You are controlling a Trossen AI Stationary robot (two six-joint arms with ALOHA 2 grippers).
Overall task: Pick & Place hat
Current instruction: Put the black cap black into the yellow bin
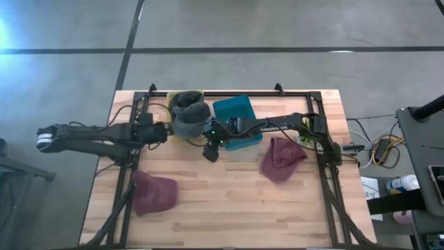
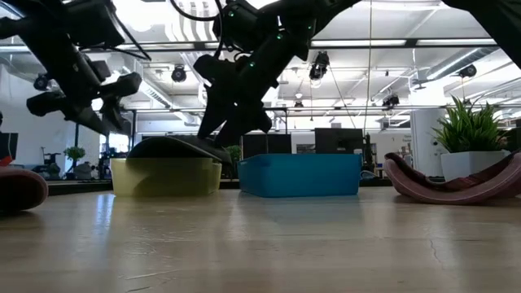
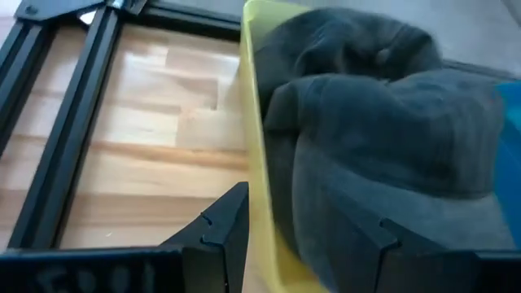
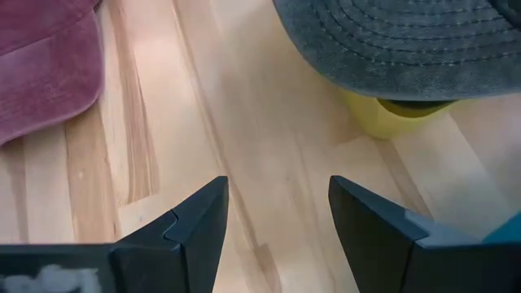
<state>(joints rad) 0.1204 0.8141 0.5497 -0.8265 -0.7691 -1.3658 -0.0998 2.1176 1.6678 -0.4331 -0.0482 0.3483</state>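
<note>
1. A maroon hat (image 1: 152, 194) is seen lying at the table's (image 1: 229, 208) near left, well apart from both grippers.
2. A second maroon hat (image 1: 281, 159) is seen on the right side of the table, beside the right arm's base.
3. The right gripper (image 1: 211, 151) is held above bare wood just in front of the bins, jaws apart with nothing between them; in its wrist view the fingers (image 4: 195, 220) frame only tabletop.
4. The grey hat (image 1: 191, 118) is found resting in and over the yellow bin (image 1: 182, 96), its brim (image 4: 407, 49) overhanging the bin's near edge, just beyond the right gripper and not touched by it.
5. The left gripper (image 1: 168, 130) is placed at the yellow bin's left wall; its fingers (image 3: 224, 228) are spread, both still above the bin's rim and not yet touching the grey hat. No grip is closed on the hat.
6. A teal bin (image 1: 236, 118) is seen just right of the yellow one, partly crossed by the right arm.
</note>
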